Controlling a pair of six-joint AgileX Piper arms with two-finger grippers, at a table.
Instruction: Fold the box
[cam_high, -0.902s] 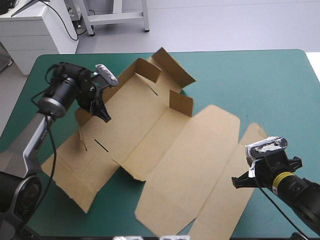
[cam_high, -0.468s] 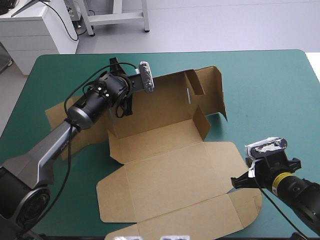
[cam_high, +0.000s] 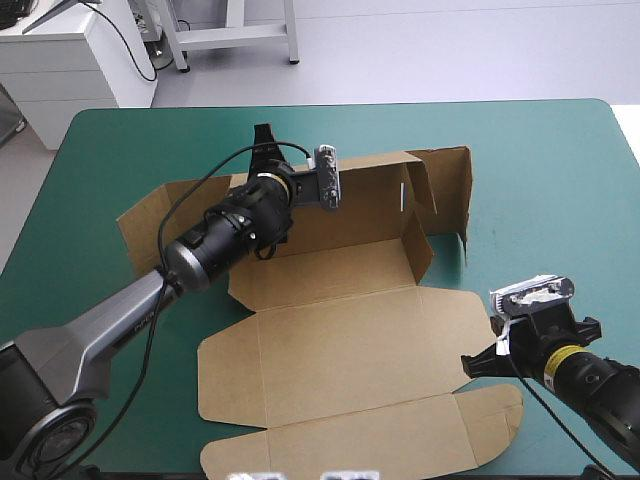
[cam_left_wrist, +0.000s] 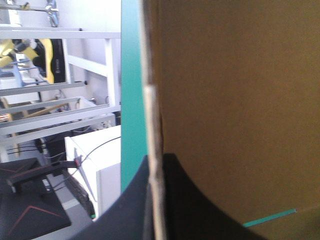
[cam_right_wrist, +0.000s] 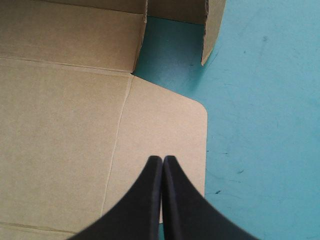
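The brown box lies opened out across the middle of the table, its base and lid panels flat. Its far wall and a right end flap stand raised. My left gripper is at that far wall's left part. In the left wrist view it is shut on the board's edge, and the box fills the right half. My right gripper hovers at the box's right side. Its fingers meet in an arch over a rounded flap, with nothing between them.
Teal-green cover shows to the right of the box and along the far edge. A left flap of the box reaches toward the table's left side. The table's right edge runs close behind my right arm.
My left arm has swung toward the table's middle, turning the box with it. The sheet went from lying diagonally to lying square, with the far wall raised. The right arm has stayed still.
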